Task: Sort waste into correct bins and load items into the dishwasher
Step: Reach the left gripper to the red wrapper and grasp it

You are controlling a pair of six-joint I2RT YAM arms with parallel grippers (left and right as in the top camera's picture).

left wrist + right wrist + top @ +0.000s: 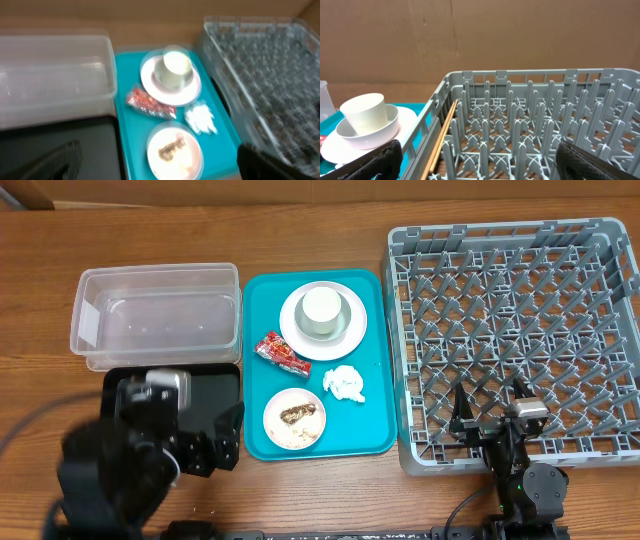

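A teal tray (254,365) sits at the middle of a wooden bench (200,230) and holds all the loose items. At its far end is a white plate (290,328) carrying a bowl (346,326), with a white cup (320,307) standing upright in the bowl. Just nearer lies a red snack wrapper (283,353), with a crumpled white tissue (344,383) to its right. At the near end is a small plate (274,428) with a brown food scrap (299,415) on it.

Left of the tray, a clear plastic bin (155,273) sits farther back and a black bin (215,385) sits nearer. To the right of the tray stands a grey dishwasher rack (500,232). The right wrist view shows two thin wooden sticks (442,135) inside the rack, lying along the wall nearest the tray.

The left pincer (215,442) hangs above the black bin, just beside the tray's near left corner. It is apart from every item, and the small plate is the nearest. Its fingers (55,160) are spread wide with nothing between them; that wrist view is blurred.

The right pincer (490,420) is over the rack's near edge, well apart from the tray's contents. Its fingers (370,160) are also spread wide and hold nothing.
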